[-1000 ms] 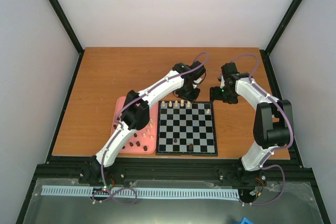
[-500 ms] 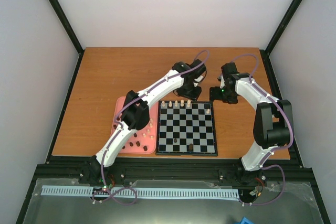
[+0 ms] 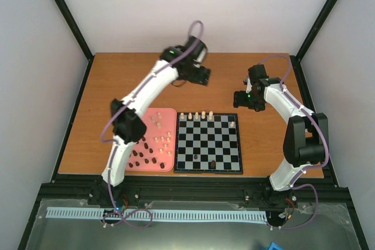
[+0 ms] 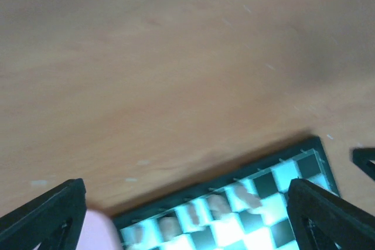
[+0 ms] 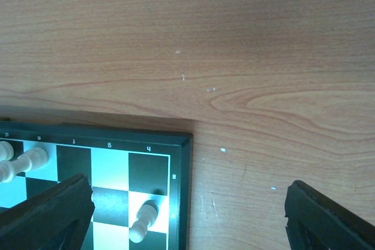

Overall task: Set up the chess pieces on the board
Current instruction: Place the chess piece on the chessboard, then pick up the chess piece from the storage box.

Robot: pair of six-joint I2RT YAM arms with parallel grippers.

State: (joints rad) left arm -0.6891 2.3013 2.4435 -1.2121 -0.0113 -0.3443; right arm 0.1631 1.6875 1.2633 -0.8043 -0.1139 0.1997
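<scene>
Board: square black-and-white checkered chessboard with thin black border (image 3: 209,143) lies flat on brown wooden tabletop (image 3: 117,86), just beside pink rounded-corner plastic tray (image 3: 169,114) on its left. Five small cream peg-like chess pieces (image 3: 196,115) stand in the board's far row. One more cream piece (image 3: 232,124) sits a row nearer, toward the right edge. Two dark brown peg-like pieces (image 3: 212,163) stand by the near edge. Loose cream pieces (image 3: 167,141) and loose dark pieces (image 3: 140,156) lie in the tray.

Left gripper (image 3: 202,75) hangs over bare wood, well beyond the board's far left corner. Its wrist view is blurred; left gripper (image 4: 186,191) has black fingers (image 4: 47,215) spread wide, nothing between.

Right gripper (image 3: 239,99) hangs just past the board's far right corner. Right gripper (image 5: 188,184) also has fingers (image 5: 328,215) wide apart and empty, over the board's corner (image 5: 117,162).
</scene>
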